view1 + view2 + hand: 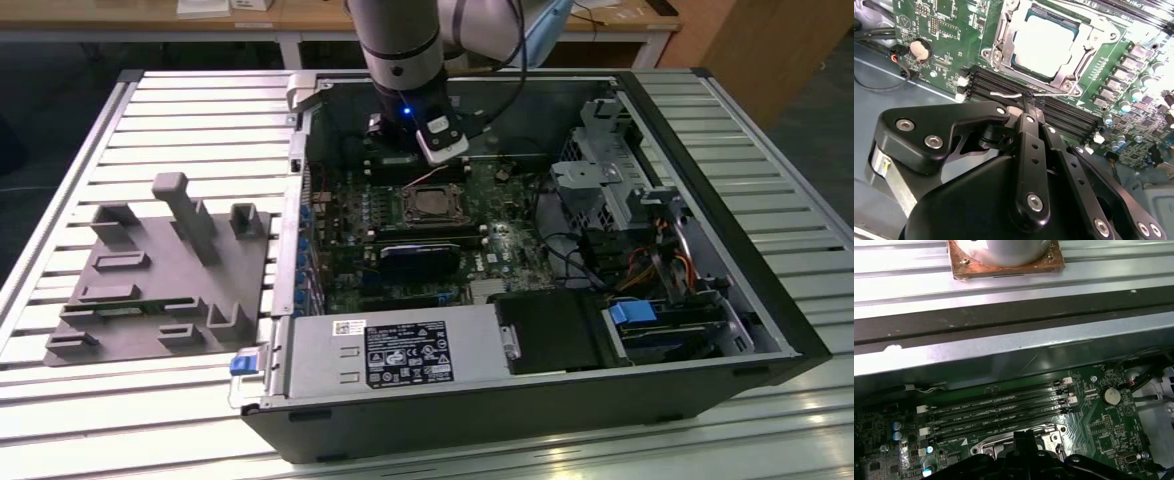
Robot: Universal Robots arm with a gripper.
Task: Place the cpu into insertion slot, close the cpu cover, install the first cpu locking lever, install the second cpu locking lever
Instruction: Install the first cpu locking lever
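Hovering over the green board [944, 30], matte black claw [1029, 107] pressed together, tips at a thin silver wire lever [1004, 94], dull grey square cpu [1044, 42] sitting in the insertion slot [404, 205], shiny metal cpu cover [1002, 30] framing it, ribbed black memory slots [999, 80] beside

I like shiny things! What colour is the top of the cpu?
The cpu is pale silver-grey, clearest in the second wrist view.

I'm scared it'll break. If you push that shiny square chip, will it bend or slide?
Probably not bend: the chip has a flat metal top, so it looks stiff. It likely won't slide, since a metal frame sits around it. Its smooth top looks slippery.
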